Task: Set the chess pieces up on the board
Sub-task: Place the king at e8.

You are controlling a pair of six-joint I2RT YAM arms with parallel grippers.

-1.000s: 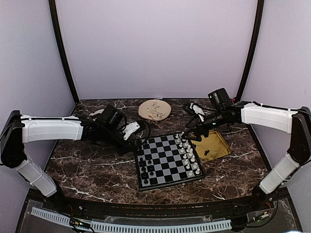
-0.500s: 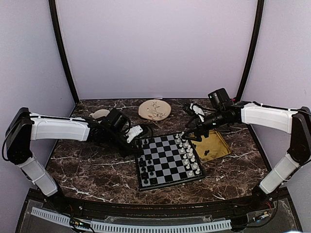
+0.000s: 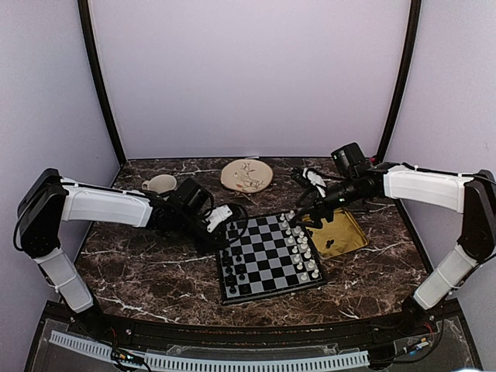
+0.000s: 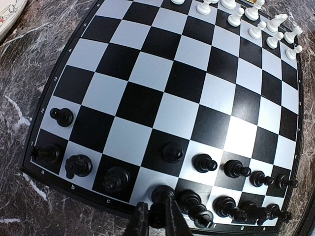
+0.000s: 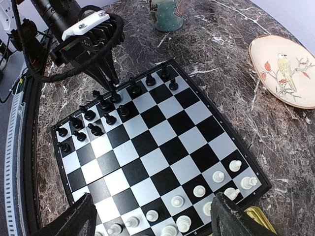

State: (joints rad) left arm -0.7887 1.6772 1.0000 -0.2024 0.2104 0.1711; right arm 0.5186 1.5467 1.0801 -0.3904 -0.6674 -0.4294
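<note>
Left gripper (image 4: 157, 221) is clamped shut on one black piece (image 4: 158, 194), right at the board's (image 3: 267, 248) rim on the black side, over the back rank. The pinch reads in both wrist views. From the top camera the gripper body hides it.

The other chess pieces (image 4: 204, 163) stand in the two ranks along that same edge. Neighbours sit just beside the held piece on both sides, so room is tight there. Several second-rank squares are bare.

Right gripper (image 5: 152, 198) is spread wide and holds nothing, hanging above the board's far corner on the white side. White pieces (image 5: 177, 200) fill the two ranks under it.

The board's middle ranks are bare: open room across the centre.

Yellow tray (image 3: 349, 229) lies just beside the board's white edge. Plate (image 3: 246, 175) and cup (image 3: 160, 184) sit beyond the board's far side, well apart from it. Bare counter (image 3: 147, 267) lies off the black edge, on the near side.

The right wrist view shows the left gripper tip-down at the black rim, seen from the opposite side.
</note>
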